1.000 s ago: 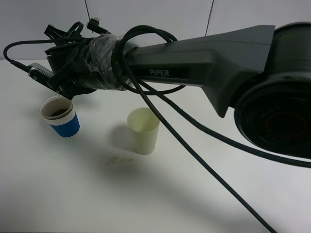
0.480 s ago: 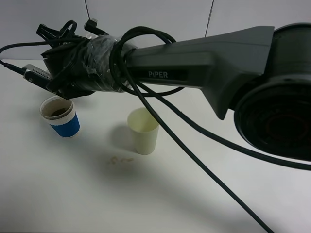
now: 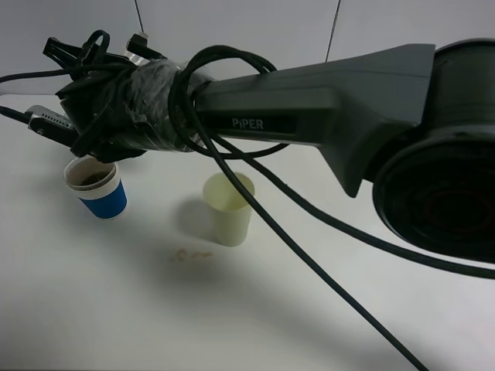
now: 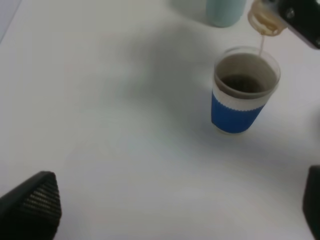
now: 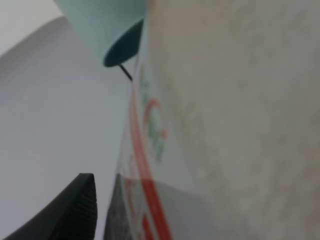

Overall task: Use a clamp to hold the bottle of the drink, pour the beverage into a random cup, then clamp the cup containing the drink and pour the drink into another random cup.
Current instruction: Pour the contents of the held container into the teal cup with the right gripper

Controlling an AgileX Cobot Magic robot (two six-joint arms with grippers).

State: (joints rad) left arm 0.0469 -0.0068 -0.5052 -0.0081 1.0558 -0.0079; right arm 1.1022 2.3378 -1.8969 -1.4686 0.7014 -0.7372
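Left wrist view: the right gripper (image 4: 299, 19) clamps the bottle (image 4: 265, 21), tilted mouth-down over the blue cup (image 4: 239, 109).

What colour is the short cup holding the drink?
Blue, with a white upper band; the cup shows best in the left wrist view.

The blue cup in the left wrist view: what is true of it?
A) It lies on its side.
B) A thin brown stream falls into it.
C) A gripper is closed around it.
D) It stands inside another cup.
B: a thin brown stream runs from the bottle down into the upright blue cup.
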